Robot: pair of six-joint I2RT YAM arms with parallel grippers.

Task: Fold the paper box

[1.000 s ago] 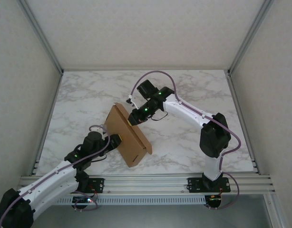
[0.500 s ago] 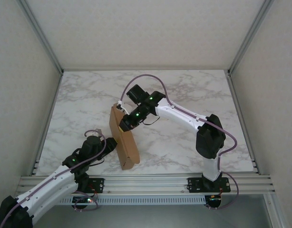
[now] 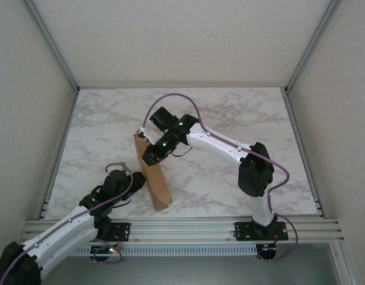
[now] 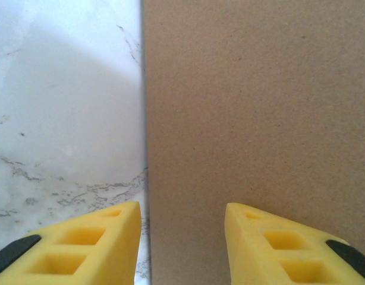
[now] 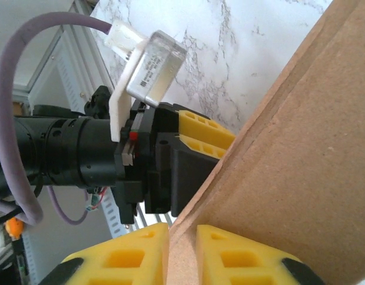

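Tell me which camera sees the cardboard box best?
The top camera: the box stands on edge, most of its outline visible. The left wrist camera shows a flat brown face close; the right wrist shows one edge against the right gripper.

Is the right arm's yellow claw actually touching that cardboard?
Touching. The right wrist view shows the right gripper's yellow fingertips against the paper box, with a small gap between them, not pinching it.
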